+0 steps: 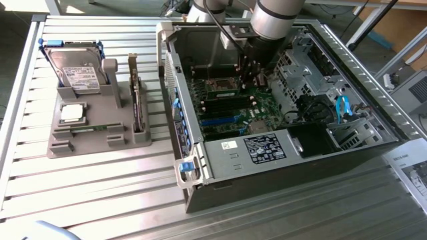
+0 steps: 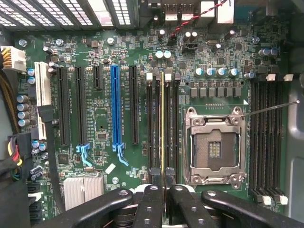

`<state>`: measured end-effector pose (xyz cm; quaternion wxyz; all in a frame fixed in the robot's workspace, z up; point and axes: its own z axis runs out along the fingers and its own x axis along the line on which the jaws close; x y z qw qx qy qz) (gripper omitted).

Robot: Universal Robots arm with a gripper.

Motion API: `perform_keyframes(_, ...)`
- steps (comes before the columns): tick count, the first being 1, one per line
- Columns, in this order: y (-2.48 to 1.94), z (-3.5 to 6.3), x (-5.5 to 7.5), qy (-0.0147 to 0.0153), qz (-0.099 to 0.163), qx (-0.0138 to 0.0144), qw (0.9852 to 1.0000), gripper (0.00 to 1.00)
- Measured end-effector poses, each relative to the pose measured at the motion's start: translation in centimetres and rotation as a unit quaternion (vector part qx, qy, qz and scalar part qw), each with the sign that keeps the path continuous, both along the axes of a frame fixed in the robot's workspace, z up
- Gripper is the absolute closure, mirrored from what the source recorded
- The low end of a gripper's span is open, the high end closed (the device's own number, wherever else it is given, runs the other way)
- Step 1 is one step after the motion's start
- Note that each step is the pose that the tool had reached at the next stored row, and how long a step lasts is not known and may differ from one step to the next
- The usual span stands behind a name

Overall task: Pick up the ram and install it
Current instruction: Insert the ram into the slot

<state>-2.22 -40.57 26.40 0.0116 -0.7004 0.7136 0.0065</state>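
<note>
In the exterior view the arm dips into the open dark metal computer case (image 1: 280,192), with its black gripper (image 1: 255,82) low over the green motherboard (image 1: 227,107). In the wrist view the gripper (image 2: 163,185) is clenched on the ram (image 2: 162,123), a long thin circuit-board stick seen edge-on. Its long axis runs parallel to the black memory slots (image 2: 151,128) beside the silver processor socket (image 2: 214,145). Whether it has bottomed out I cannot tell. I judge the step to be insertion, which calls for a straight, even press.

Ram (image 2: 162,118) along memory slots (image 2: 151,121), beside CPU socket (image 2: 214,145), inside case (image 1: 280,186).
</note>
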Motion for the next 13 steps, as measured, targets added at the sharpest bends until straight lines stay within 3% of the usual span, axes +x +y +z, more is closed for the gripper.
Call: perform_keyframes(13,0.0,-1.14,0.0,0.0,0.0,0.0,1.0,0.88)
